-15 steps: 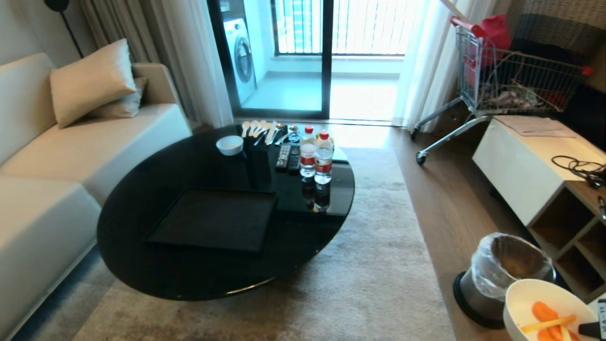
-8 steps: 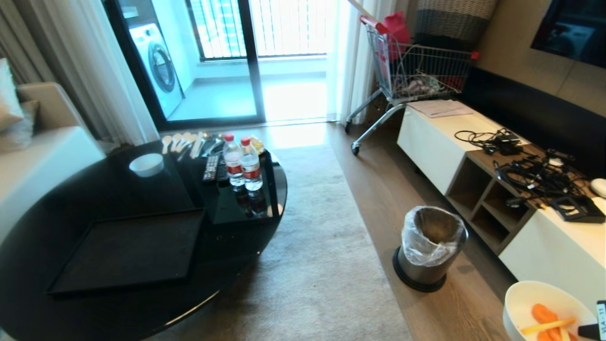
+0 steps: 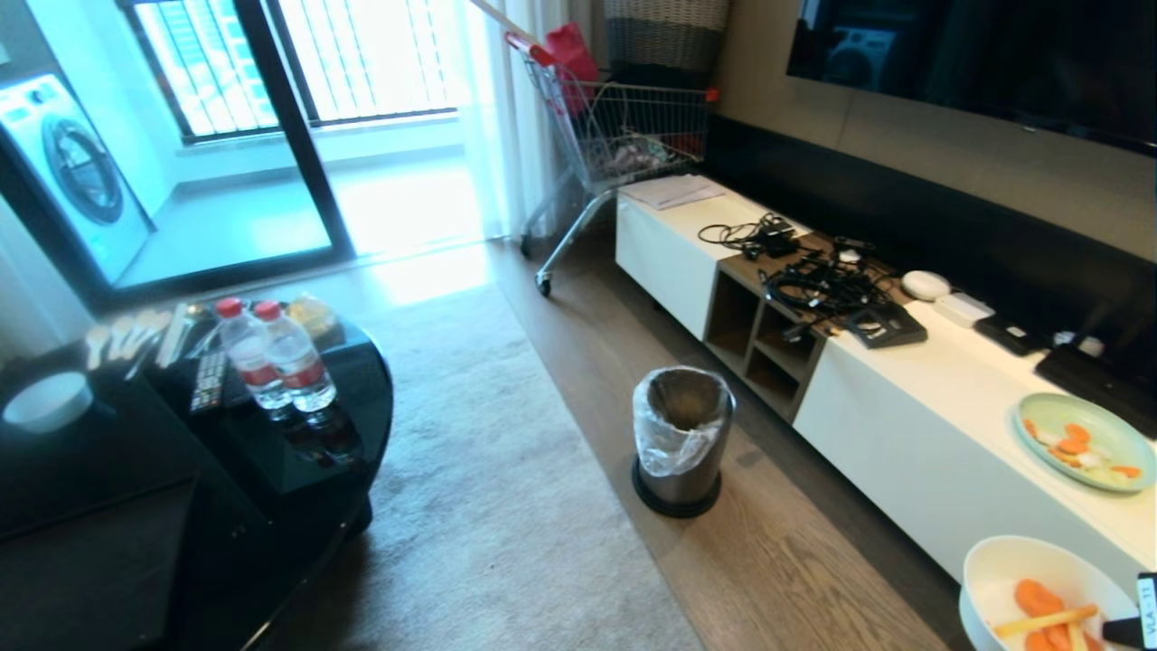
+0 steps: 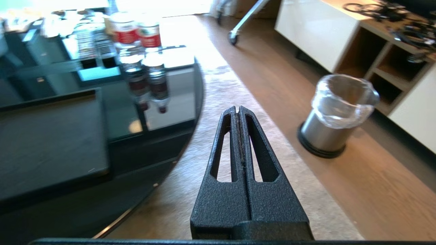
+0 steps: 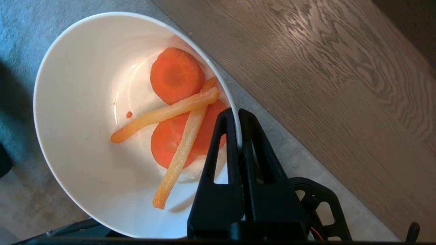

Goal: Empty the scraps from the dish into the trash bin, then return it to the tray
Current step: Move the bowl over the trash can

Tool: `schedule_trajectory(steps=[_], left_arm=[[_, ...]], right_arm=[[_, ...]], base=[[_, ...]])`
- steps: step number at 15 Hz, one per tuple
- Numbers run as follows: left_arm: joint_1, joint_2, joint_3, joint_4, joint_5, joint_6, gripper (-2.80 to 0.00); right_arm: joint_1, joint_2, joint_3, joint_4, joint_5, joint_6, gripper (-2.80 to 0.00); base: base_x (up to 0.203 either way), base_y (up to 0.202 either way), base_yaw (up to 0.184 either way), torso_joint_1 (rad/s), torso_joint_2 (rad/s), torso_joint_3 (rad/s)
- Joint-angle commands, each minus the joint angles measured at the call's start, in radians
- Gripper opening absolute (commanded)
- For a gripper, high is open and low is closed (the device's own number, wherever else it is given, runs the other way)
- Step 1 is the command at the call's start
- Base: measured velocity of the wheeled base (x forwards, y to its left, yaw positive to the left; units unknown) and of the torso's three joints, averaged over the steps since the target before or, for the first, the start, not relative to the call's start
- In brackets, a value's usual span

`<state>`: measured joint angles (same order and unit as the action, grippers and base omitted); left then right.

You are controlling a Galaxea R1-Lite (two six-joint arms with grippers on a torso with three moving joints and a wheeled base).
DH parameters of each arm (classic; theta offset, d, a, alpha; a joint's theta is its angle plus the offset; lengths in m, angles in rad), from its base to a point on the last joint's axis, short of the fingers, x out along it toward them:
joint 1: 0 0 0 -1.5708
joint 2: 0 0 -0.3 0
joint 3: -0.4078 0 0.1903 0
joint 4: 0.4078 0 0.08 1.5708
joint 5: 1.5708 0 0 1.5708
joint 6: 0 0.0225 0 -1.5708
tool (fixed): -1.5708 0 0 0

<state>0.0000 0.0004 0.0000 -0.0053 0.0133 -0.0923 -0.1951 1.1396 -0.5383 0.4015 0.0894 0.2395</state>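
Dish (image 3: pixel 1039 588), the white deep bowl, sits at the lower right corner of the head view, held above the wood floor beside the white media cabinet (image 3: pixel 904 425), with orange slices and a pale strip of scraps (image 3: pixel 1044 610) inside. A bit of the right gripper (image 3: pixel 1134 624) shows at its rim. The trash bin (image 3: pixel 680 434), metal with a clear bag over its rim, stands on the floor near the cabinet, well apart from the dish. On the left, the round black counter (image 3: pixel 307 479) carries two water bottles (image 3: pixel 276 366), a small white bowl (image 3: pixel 45 402) and the black tray (image 3: pixel 81 551), only partly in view. A green plate (image 3: pixel 1085 438) with food lies on the cabinet top.

From the left wrist, the left gripper (image 4: pixel 238 110) hangs over the rug, its two fingers pressed together with nothing between them. The tray (image 4: pixel 47 143) lies on the counter (image 4: pixel 163 136), and the trash bin (image 4: pixel 337 112) stands on the floor off to the other side.

From the right wrist, the right gripper (image 5: pixel 238 117) is clamped on the rim of the dish (image 5: pixel 78 102), one finger inside and one outside. Three carrot rounds, two pale strips and a whitish bit make up the scraps (image 5: pixel 177 115), lying against the dish's wall next to the fingers. Rug and wood floor lie below.
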Motion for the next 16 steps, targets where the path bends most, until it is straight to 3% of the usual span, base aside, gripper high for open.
schedule_trajectory(steps=[1,5,16], left_arm=[[0.000,0.000,0.000,-0.001,0.001,-0.001,-2.80],[0.000,0.000,0.000,-0.001,0.001,-0.001,-2.80],[0.000,0.000,0.000,-0.001,0.001,-0.001,-2.80]], right_arm=[[0.000,0.002,0.003,0.002,0.001,0.001,-2.80],[0.000,0.002,-0.003,-0.006,0.001,0.000,-2.80],[0.012,-0.012,0.001,-0.006,0.003,-0.008,-2.80]], base=[[0.001,0.012,-0.170,0.000,0.00,0.003],[0.001,0.007,-0.114,0.003,0.00,0.002],[0.000,0.000,0.000,0.000,0.00,0.000]])
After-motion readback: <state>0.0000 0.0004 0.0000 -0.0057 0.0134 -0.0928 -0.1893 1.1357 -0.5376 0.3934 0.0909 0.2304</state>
